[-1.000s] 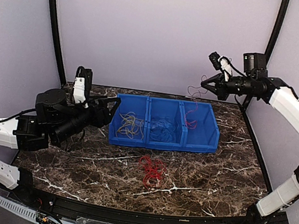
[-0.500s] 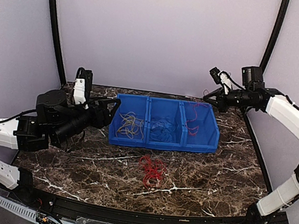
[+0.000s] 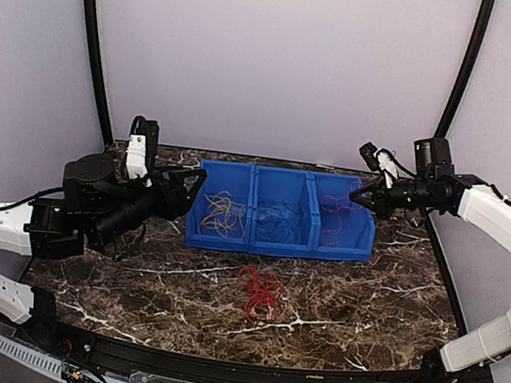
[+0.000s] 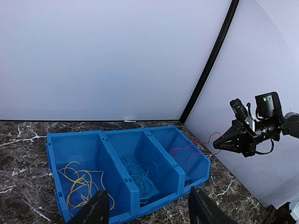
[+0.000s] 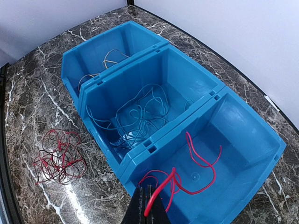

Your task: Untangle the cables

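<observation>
A tangle of red cables (image 3: 259, 290) lies on the marble table in front of the blue three-part bin (image 3: 276, 248). Yellow cables (image 4: 81, 183) fill its left compartment and blue cables (image 4: 140, 175) the middle one. My right gripper (image 5: 148, 205) is shut on one red cable (image 5: 162, 190), which droops into the right compartment beside other red cable (image 5: 202, 164). In the top view this gripper (image 3: 358, 196) hangs just over the bin's right end. My left gripper (image 3: 191, 192) hovers open and empty off the bin's left end.
The bin stands at the back of the table near the rear wall. Black frame posts (image 3: 92, 35) rise at both back corners. The red tangle (image 5: 58, 156) lies apart from the bin's front wall.
My right gripper has come down and to the right with the red cable, from high above the bin to just over its right compartment. The left arm has not moved.
</observation>
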Robot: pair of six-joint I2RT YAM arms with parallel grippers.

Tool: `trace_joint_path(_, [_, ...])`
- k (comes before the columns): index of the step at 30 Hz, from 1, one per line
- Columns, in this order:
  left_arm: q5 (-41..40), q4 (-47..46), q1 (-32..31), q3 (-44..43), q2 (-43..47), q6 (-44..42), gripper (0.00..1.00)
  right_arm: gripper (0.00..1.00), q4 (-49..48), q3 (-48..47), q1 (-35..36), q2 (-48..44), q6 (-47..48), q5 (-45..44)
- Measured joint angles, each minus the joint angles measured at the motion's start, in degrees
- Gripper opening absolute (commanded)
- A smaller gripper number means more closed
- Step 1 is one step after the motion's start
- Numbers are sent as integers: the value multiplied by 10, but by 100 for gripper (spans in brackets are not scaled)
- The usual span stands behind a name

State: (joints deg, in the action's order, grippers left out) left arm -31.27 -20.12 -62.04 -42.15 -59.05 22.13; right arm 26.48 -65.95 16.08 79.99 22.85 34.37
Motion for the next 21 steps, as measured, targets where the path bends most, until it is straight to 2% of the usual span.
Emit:
trace_joint_path(5, [1, -7, 0, 0, -11, 0, 60, 0, -8, 10, 0, 21, -4, -20])
trace_joint_path(10, [3, -8, 0, 2, -13, 1, 60, 3, -1, -25, 0, 106, -9, -42])
trace_joint_path(15, [3, -8, 0, 3, -12, 5, 60, 21, 15, -70, 0, 182, -14, -77])
trace_joint_path(18, [2, -8, 0, 7, -11, 9, 60, 35, 28, -85, 0, 199, -17, -100])
trace_joint_path(21, [1, -7, 0, 15, -6, 11, 60, 43, 42, -85, 0, 195, -18, -124])
